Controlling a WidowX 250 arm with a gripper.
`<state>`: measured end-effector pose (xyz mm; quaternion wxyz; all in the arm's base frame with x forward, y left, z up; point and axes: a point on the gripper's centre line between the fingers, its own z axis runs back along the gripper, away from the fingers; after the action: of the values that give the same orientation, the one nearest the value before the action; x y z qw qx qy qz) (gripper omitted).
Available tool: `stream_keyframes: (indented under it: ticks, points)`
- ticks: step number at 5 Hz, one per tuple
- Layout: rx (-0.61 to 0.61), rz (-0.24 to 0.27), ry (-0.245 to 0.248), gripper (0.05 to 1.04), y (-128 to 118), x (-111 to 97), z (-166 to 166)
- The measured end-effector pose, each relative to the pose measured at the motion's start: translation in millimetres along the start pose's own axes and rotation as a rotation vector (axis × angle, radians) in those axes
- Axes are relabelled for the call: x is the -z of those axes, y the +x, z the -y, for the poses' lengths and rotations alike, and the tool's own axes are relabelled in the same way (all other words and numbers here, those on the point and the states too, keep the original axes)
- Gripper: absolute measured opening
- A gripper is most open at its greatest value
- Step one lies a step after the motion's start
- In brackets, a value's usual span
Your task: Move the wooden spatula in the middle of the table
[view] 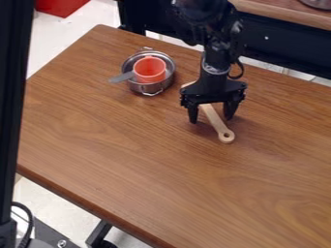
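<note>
The black gripper (pixel 211 120) hangs low over the upper middle of the table, its two fingers spread apart. Between and behind them lies the wooden spatula (pixel 217 121), its light handle slanting down to the right and ending in a rounded tip with a hole. The gripper's body covers part of the spatula, and a small bit of its far end shows at the gripper's upper left. Wood is visible between the fingers, with a gap on either side of the handle.
A metal pot (pixel 132 85) stands left of the gripper, holding an orange cup (pixel 150 69) and a grey handle (pixel 121 77) that sticks out leftward. The brown table's (pixel 148 160) near edge slants down to the right. A dark post rises at the far left.
</note>
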<state>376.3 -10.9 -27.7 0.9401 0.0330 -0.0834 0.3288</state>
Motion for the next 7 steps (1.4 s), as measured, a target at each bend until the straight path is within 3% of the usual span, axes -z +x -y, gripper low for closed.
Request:
stream_keyframes:
  ticks: [2, 4, 5, 6, 7]
  points:
    - [-0.051, -0.062, -0.066, 0.999, 6, -5, 4]
    - [-0.087, -0.024, -0.039, 0.999, 21, -10, 0]
    - [-0.080, -0.068, 0.006, 0.999, 17, 0, -3]
    - [-0.067, -0.066, 0.025, 0.999, 15, 9, -1]
    - [-0.075, -0.043, 0.014, 0.999, 17, 11, 2]
